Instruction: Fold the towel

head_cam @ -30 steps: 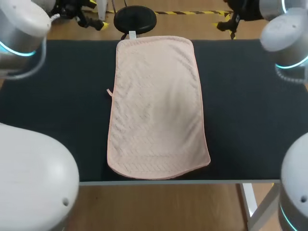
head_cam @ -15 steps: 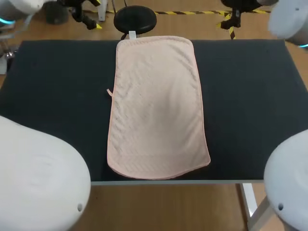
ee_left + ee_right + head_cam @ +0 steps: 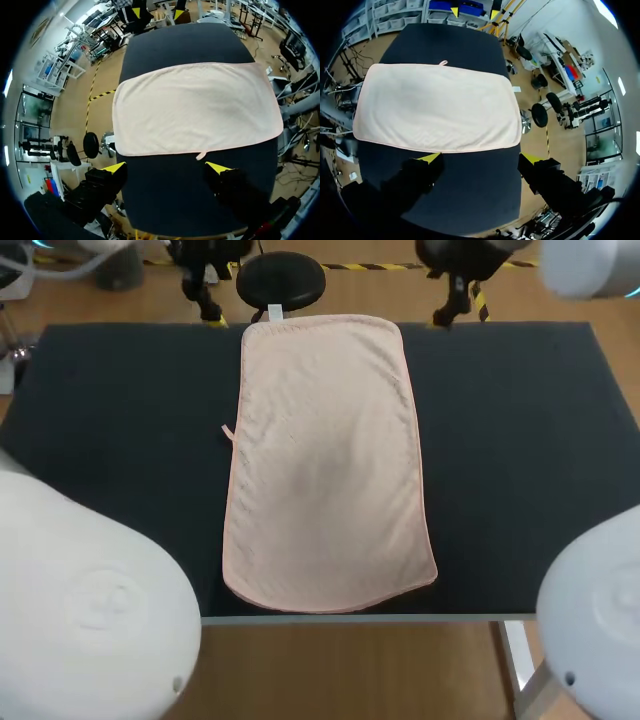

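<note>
A pale pink towel (image 3: pixel 325 460) lies flat and unfolded down the middle of the black table (image 3: pixel 110 420), reaching from the far edge to the near edge. My left gripper (image 3: pixel 202 295) hangs open over the far edge, just left of the towel's far left corner. My right gripper (image 3: pixel 458 306) hangs open just right of the far right corner. In the left wrist view the towel (image 3: pixel 195 107) lies ahead of the open left gripper (image 3: pixel 167 168). The right wrist view has the towel (image 3: pixel 435 107) ahead of the open right gripper (image 3: pixel 481 158). Neither gripper touches the cloth.
A small loop tab (image 3: pixel 227 430) sticks out from the towel's left edge, and a white label (image 3: pixel 275 311) sits at its far edge. Bare black tabletop lies on both sides of the towel. White arm housings (image 3: pixel 90 610) fill the near corners.
Both grippers have swung inward along the far edge and now show beside the towel's far corners. The towel has not moved.
</note>
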